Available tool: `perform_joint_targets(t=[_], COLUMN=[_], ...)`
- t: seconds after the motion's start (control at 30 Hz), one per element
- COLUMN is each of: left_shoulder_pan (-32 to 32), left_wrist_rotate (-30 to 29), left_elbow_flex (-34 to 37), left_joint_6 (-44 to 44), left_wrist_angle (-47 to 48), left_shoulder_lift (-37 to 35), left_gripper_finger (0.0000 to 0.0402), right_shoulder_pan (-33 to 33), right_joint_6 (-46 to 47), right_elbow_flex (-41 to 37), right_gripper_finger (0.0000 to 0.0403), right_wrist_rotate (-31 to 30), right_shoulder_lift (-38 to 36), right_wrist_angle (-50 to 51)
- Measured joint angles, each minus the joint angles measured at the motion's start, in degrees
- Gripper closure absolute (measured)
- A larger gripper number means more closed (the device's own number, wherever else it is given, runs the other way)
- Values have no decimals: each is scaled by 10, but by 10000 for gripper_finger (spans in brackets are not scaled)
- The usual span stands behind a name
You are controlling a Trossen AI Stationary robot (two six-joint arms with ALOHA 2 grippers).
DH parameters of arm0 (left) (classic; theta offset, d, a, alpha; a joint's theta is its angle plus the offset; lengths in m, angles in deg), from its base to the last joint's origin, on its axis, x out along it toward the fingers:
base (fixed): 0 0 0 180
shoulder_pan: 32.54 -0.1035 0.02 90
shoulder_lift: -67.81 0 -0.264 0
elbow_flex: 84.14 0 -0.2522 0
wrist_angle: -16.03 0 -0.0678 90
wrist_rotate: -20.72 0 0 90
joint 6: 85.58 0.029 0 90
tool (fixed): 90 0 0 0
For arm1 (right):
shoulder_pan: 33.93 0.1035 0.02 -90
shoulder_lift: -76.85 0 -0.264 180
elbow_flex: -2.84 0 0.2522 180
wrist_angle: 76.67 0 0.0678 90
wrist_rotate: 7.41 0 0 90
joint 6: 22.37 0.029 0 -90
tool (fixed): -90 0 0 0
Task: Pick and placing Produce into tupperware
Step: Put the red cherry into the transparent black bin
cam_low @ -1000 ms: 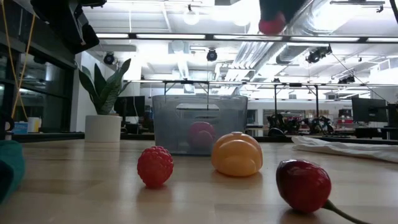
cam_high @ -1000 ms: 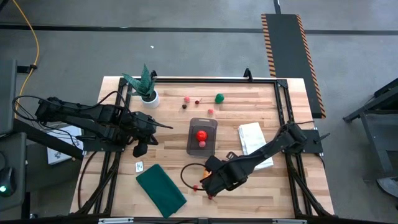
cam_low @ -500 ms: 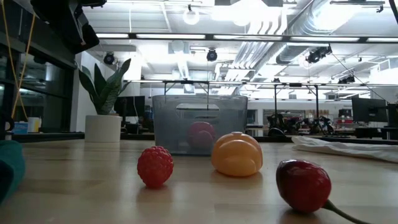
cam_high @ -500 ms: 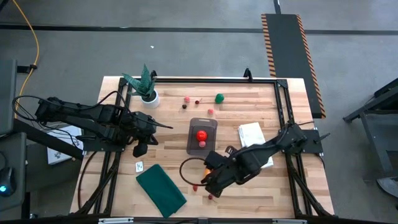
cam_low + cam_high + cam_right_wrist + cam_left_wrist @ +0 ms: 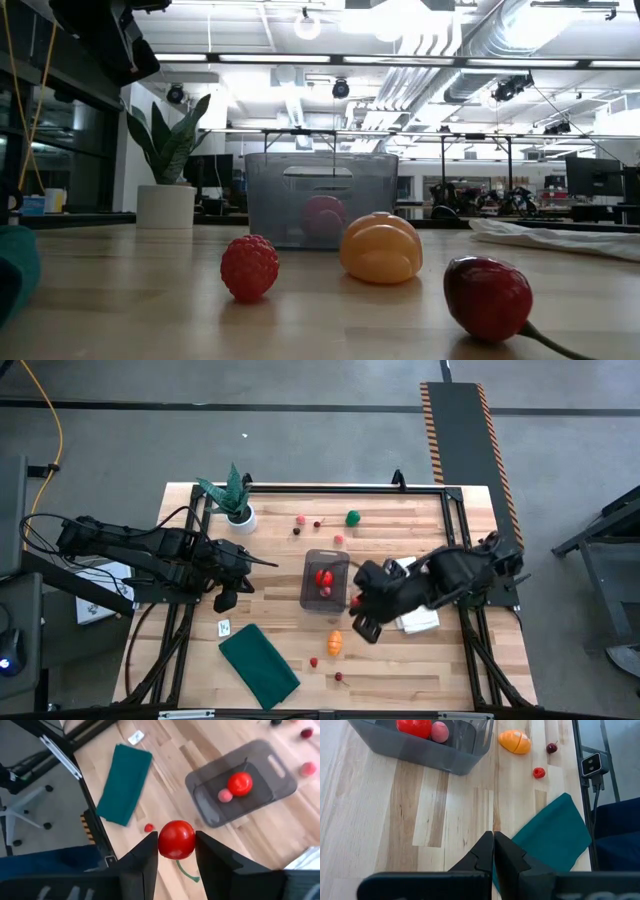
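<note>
Two pieces, a red ball (image 5: 322, 577) and a pink one (image 5: 326, 592), lie in the tupperware (image 5: 311, 596) at desk (image 5: 400, 660) centre. We see the right tool (image 5: 176, 851) raised at its 4 o'clock, gripping a red cherry (image 5: 176, 839). At the tupperware's 6 o'clock lie the orange piece (image 5: 334, 643), a red berry (image 5: 313, 661) and a dark cherry (image 5: 338, 677). At its 12: green round one (image 5: 352, 517) and small berries (image 5: 300, 518). Left tool (image 5: 493, 851) closed, empty, at 9 o'clock near the green cloth (image 5: 555, 836).
</note>
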Motion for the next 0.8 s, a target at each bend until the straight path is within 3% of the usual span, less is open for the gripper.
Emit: perform_joint_targets(t=[0.27, 0.8], left_shoulder_pan=[0, 0], left_wrist_rotate=[0, 0], left_elbow_flex=[0, 0], left_joint_6=[-7, -10], left_wrist_angle=[0, 0], left_shoulder_lift=[0, 0], left_gripper_finger=[399, 399], right_shoulder_pan=[-37, -188], right_joint_6=[-59, -201], right_elbow_flex=[0, -12], right_gripper_finger=[295, 295], right_wrist_rotate=[12, 123], right_shoulder_lift=[-33, -23], right_wrist_angle=[-15, -52])
